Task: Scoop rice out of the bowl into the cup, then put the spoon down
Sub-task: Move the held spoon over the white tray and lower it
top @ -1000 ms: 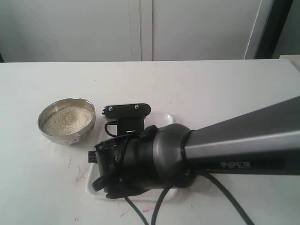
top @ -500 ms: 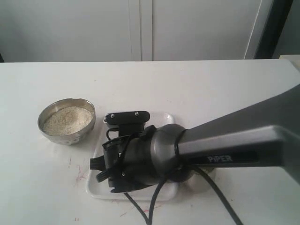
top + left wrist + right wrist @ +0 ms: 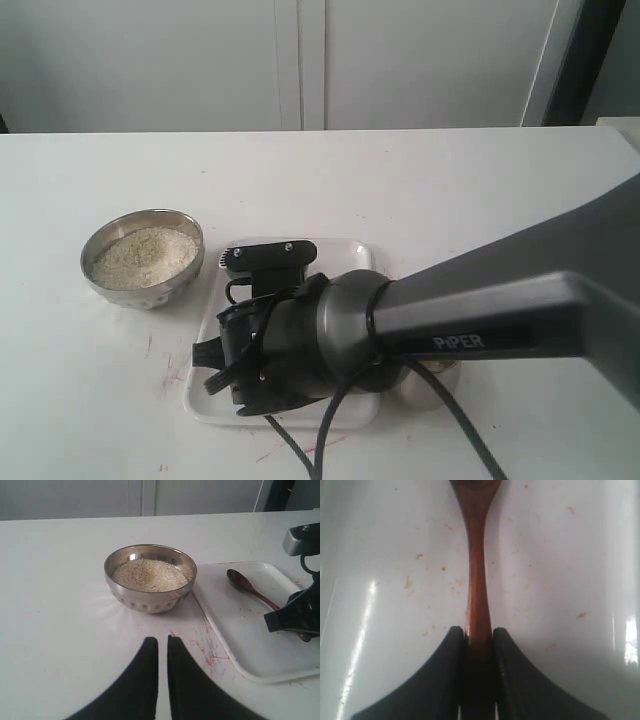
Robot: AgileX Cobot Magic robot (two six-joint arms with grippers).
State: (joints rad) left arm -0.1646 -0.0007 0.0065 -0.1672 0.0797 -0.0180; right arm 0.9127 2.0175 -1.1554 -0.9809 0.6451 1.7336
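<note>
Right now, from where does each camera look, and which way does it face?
Exterior: off the arms, looking down across the table at the bowl and tray; the right arm fills the front.
Left wrist: behind the left gripper, facing bowl, tray and spoon.
Right wrist: close above the tray, behind the right gripper shut on the spoon's handle.
Shared: both wrist views show the spoon and tray.
</note>
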